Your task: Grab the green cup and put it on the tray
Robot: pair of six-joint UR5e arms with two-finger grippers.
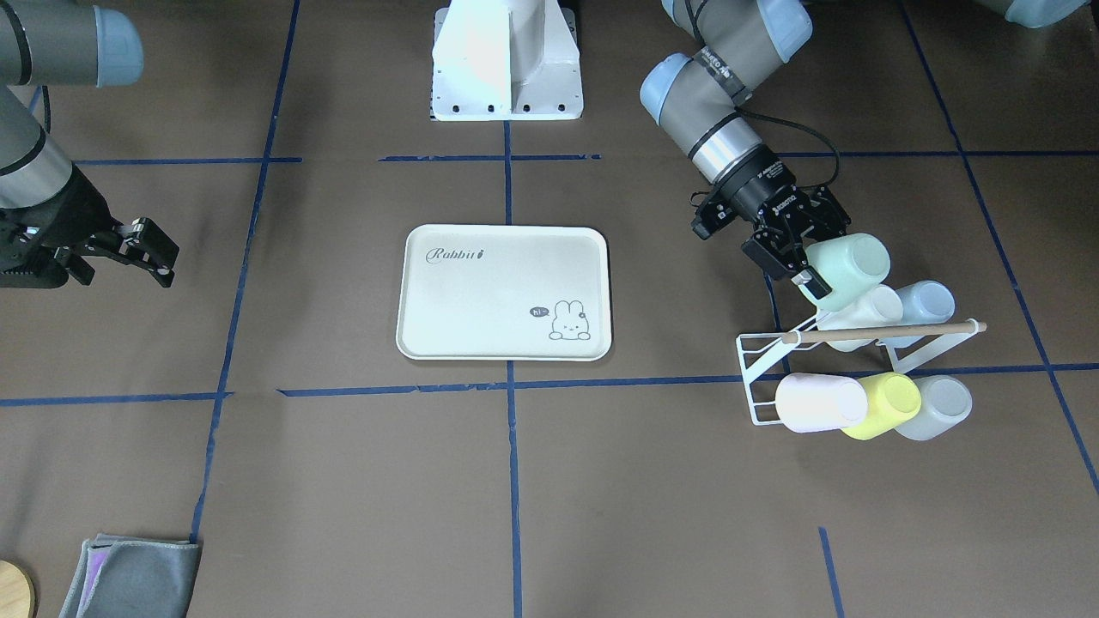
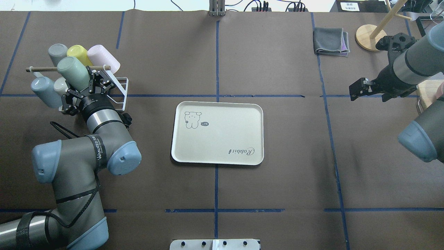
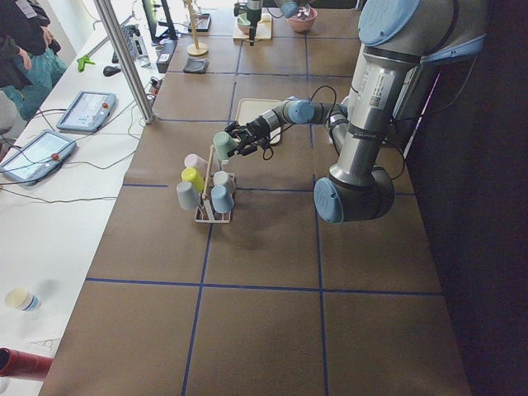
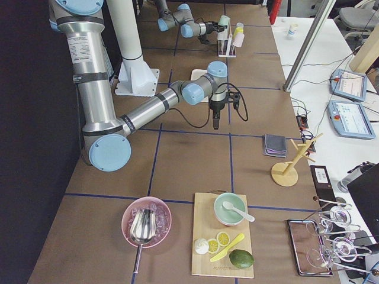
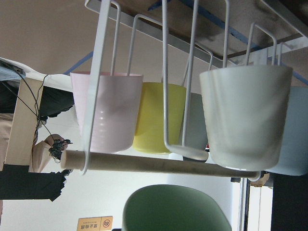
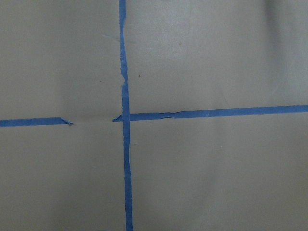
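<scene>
Clamped in the left gripper point(image 1: 803, 273), green cup point(image 1: 848, 268) at frame right over the wire rack point(image 1: 745, 378) — best lifted clear of the wooden bar point(image 1: 893, 331), then swung left to the tray point(image 1: 481, 300).

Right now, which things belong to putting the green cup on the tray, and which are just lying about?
Job: pale mint-green plastic cup, held by left gripper; flat cream rectangular tray.
Lying about: white wire rack; yellow plastic cup; pink plastic cup; folded grey cloth.
</scene>
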